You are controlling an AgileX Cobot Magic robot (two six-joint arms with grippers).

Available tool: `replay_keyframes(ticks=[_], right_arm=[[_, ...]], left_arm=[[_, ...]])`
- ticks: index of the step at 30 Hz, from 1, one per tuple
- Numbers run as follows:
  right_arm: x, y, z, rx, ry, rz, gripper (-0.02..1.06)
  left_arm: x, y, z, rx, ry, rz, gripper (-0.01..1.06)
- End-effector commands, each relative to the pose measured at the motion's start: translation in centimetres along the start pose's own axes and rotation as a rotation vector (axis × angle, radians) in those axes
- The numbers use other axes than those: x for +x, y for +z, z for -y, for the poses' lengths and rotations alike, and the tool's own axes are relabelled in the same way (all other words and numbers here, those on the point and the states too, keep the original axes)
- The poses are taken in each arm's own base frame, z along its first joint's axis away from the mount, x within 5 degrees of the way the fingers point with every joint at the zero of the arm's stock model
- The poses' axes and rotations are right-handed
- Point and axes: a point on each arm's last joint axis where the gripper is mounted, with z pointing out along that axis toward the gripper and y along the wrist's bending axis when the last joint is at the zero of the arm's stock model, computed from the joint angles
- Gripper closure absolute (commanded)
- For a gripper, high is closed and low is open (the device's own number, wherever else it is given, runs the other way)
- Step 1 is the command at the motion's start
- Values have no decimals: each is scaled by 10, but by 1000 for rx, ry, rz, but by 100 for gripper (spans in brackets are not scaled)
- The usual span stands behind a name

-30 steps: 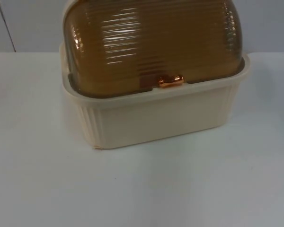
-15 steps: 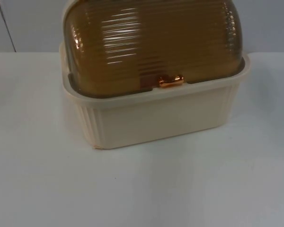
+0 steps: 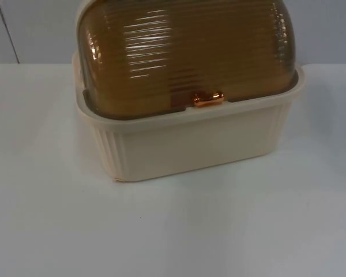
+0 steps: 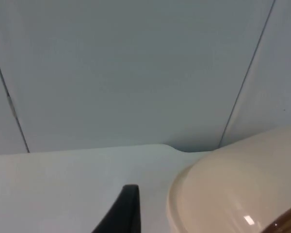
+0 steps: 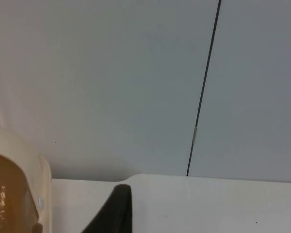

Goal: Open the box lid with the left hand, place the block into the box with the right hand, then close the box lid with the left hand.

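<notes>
Amber lid [image 3: 184,52] shut on cream box [image 3: 190,141].

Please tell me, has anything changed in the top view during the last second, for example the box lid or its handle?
Nothing has visibly changed. The cream box stands in the same place on the white table, its brown ribbed lid is closed as before, and the copper handle sits at the same spot on the lid's front edge.

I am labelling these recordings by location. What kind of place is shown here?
Probably a lab or test bench, not a home kitchen: a bare white table, a plain grey partition wall behind it, and a lone cream box with its amber lid shut.
</notes>
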Motion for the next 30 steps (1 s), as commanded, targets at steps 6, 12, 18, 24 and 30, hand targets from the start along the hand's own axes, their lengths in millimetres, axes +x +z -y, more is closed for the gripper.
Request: replay_keyframes(ticks=[6, 12, 18, 24, 30], right_arm=[[-9, -22, 1, 3, 10, 70, 0], [-9, -51, 3, 13, 55, 54, 0], [5, -60, 4, 33, 161, -101, 0], [41, -53, 6, 85, 147, -290, 0], [36, -77, 8, 105, 102, -232, 0]], left_arm=[[-4, -7, 1, 5, -29, 22, 0], [2, -12, 3, 15, -24, -54, 0], [1, -44, 4, 8, 25, -15, 0], [37, -88, 1, -22, 74, 74, 0], [55, -136, 2, -42, 138, 150, 0]])
